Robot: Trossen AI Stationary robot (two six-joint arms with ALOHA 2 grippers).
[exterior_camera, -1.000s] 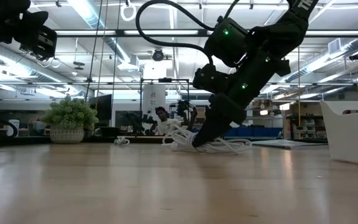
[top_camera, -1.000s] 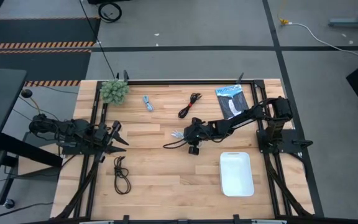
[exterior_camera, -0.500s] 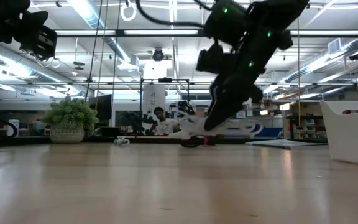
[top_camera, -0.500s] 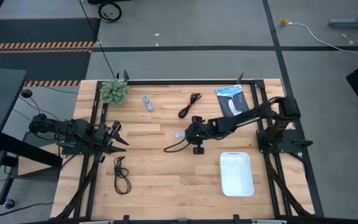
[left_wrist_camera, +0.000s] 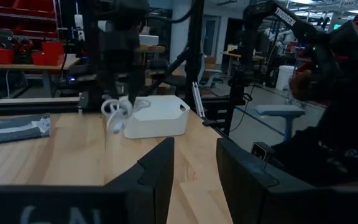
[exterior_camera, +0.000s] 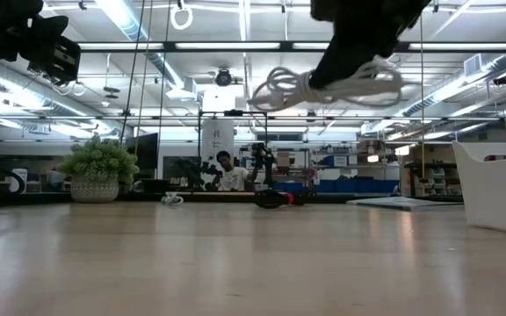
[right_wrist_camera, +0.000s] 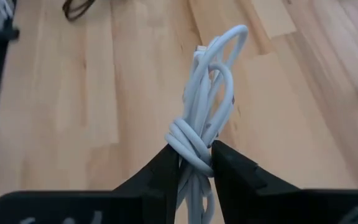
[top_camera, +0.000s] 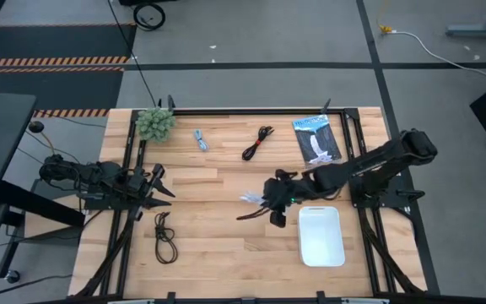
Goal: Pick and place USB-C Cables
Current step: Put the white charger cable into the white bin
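My right gripper (top_camera: 274, 201) (right_wrist_camera: 195, 167) is shut on the white coiled cable (top_camera: 252, 198) (exterior_camera: 323, 85), which it carries in the air just left of the white bin (top_camera: 321, 236). One black cable (top_camera: 258, 142) lies near the far edge. Another black cable (top_camera: 165, 237) lies near the left front, and the small light blue one (top_camera: 201, 139) rests beside the plant. My left gripper (top_camera: 160, 181) (left_wrist_camera: 194, 163) is open and hovers at the table's left side, away from every cable. My right gripper pinches the white cable at its wrapped middle (right_wrist_camera: 190, 147) between the two fingers (right_wrist_camera: 164, 169). The fingers lie across the bundle. The cable is lifted clear of the table, and its loops (right_wrist_camera: 219, 68) stick out past the fingertips.
A fuzzy green plant ball (top_camera: 155, 123) sits at the far left corner. A flat black-and-blue packet (top_camera: 315, 138) lies at the far right. The white bin (exterior_camera: 499, 186) stands at the near right, and bare wood lies between the arms.
My right gripper has lifted the white cable off the table, from lying on the wood to hanging well above it. It has carried the cable toward the near edge and a little right, toward the white bin. The left arm has kept still.
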